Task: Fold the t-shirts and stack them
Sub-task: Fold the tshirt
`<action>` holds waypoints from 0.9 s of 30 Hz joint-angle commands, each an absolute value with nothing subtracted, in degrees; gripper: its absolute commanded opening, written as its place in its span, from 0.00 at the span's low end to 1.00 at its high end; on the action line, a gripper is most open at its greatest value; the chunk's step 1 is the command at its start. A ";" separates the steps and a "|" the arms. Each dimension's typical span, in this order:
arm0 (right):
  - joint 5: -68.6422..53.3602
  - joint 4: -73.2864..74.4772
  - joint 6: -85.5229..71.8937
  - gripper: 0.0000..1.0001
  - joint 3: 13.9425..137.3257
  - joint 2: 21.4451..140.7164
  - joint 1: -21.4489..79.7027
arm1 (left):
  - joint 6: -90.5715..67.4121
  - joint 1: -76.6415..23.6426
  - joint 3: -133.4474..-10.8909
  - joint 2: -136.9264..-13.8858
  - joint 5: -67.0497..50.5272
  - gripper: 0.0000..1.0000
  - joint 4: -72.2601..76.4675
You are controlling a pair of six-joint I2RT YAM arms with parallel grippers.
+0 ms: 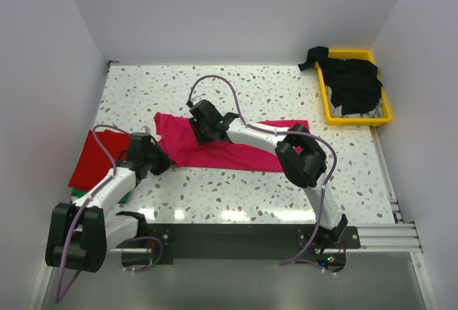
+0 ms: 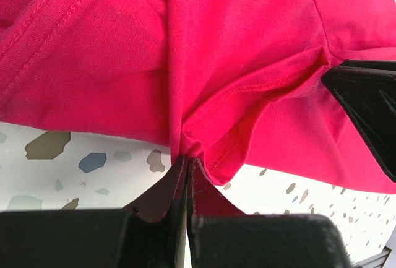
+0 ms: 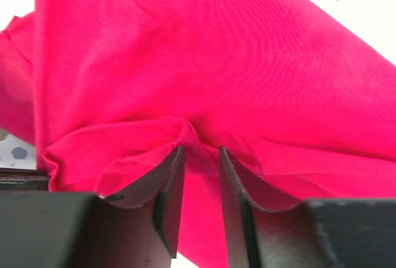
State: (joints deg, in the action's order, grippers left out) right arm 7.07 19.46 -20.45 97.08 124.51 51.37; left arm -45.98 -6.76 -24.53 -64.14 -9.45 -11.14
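Left arm point(image 1: 107, 188): rises from the near left corner of the table point(image 1: 286, 95) and leans forward and to the right, wrist low.
Left gripper point(image 2: 187, 158): its black fingers point(image 2: 167, 187) are pressed together, pinching a stitched hem fold at the near left edge of the magenta-pink t-shirt point(image 1: 236, 154).
Right arm point(image 1: 304, 160): stands up from the near right edge, elbow bent high, white forearm stretched left across the shirt.
Right gripper point(image 3: 201, 150): closing over a fold of the same shirt, with a narrow gap left between its matte black fingers point(image 3: 170, 181). The cloth puckers at their tips.
Magenta-pink t-shirt: soft, finely woven knit lying wide across the middle of the table, creased and partly folded.
Green t-shirt point(image 1: 80, 194): only a sliver shows at the left edge, under the red one.
Red t-shirt point(image 1: 96, 158): a flat folded slab at the left edge, just beside the left gripper.
Table: glossy white top speckled with grey and brown chips.
Yellow tray point(image 1: 356, 119): hard plastic and rectangular, in the far right corner.
Black t-shirts point(image 1: 354, 84): a limp heap in the tray, one spilling over its far left rim.
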 commanded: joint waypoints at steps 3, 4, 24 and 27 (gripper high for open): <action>9.32 20.30 -19.51 0.23 98.79 123.93 51.77 | -46.23 -6.33 -25.22 -64.16 -10.46 0.00 -8.79; 9.40 20.13 -19.60 0.21 98.27 123.58 51.85 | -46.23 -6.42 -25.22 -64.16 -10.46 0.00 -8.88; 10.72 20.91 -20.39 0.36 101.77 124.36 53.44 | -45.70 -6.33 -25.14 -64.07 -10.81 0.00 -8.79; 11.07 21.88 -20.30 0.36 103.09 125.68 53.61 | -45.70 -6.33 -24.96 -64.07 -10.81 0.00 -8.61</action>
